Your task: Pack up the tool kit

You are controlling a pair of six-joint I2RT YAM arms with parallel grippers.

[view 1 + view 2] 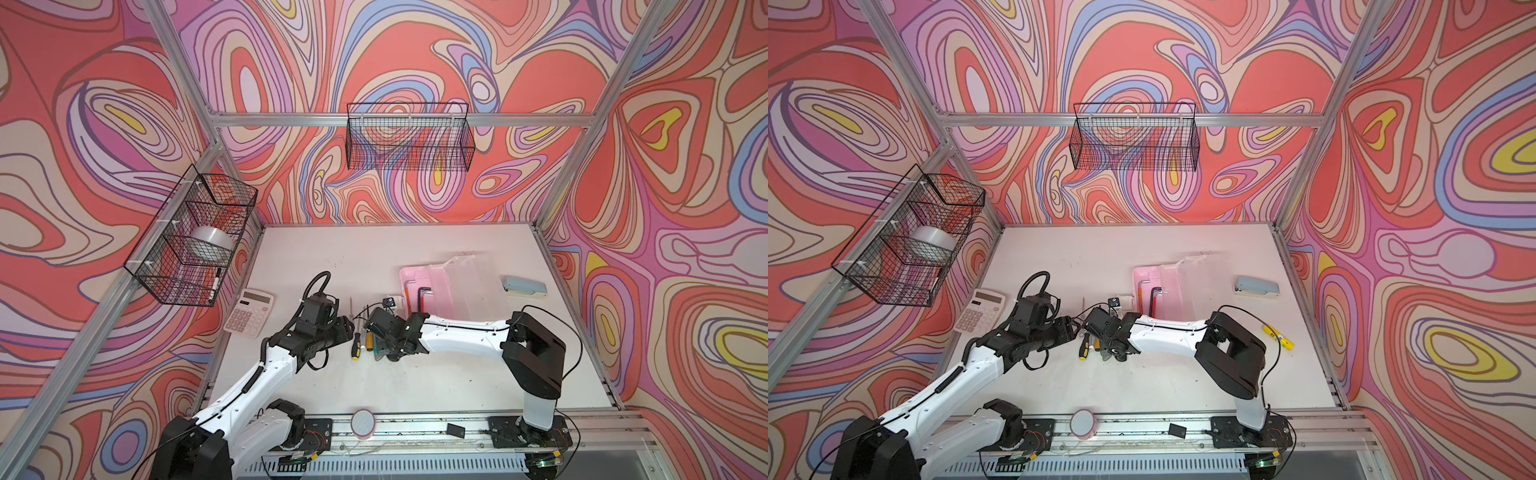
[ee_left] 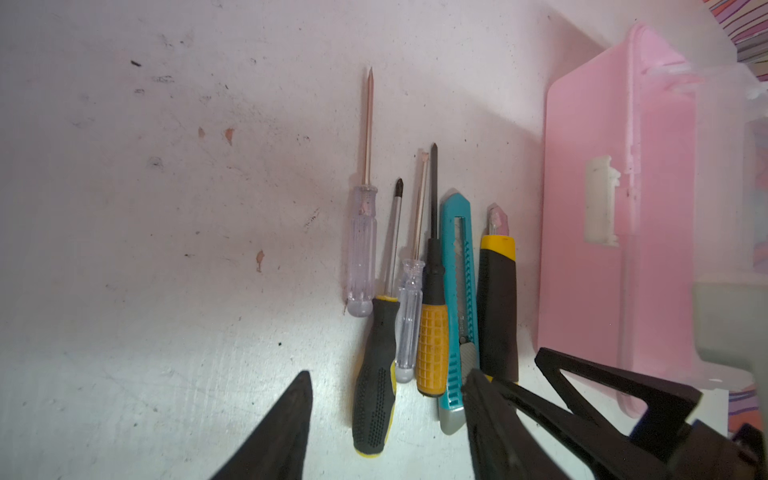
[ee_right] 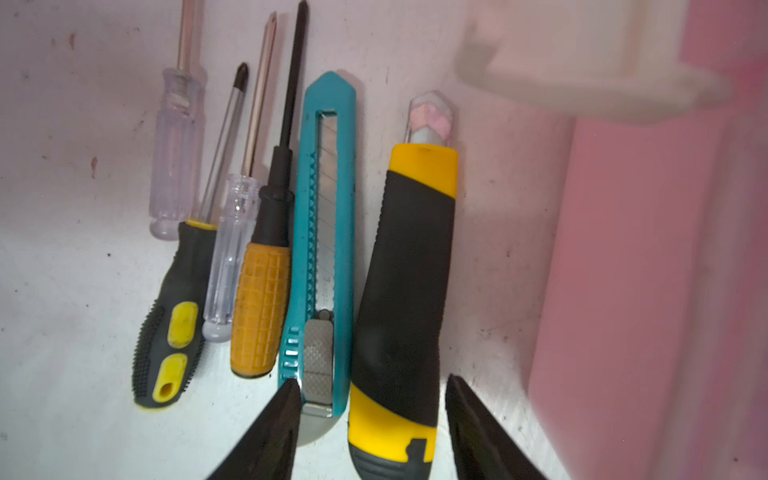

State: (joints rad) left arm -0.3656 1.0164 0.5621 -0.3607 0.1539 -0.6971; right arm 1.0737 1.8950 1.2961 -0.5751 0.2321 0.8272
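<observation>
Tools all lined up in a row mid-table. The chunky black-and-yellow rubber-grip utility knife (image 3: 407, 257) has its butt end right in the gap of the right claw (image 3: 372, 378). The jaws are spread on either side and aren't pinching it, as far as I can see. A teal plastic snap-off knife (image 3: 328, 208) lies just beside it. The left claw (image 2: 388, 372) is spread too, with nothing in it, and the black-and-yellow screwdriver (image 2: 374, 374) has its handle between the fingertips. The open pink plastic case (image 1: 409, 276) sits at about 2 o'clock from both claws in both top views.
</observation>
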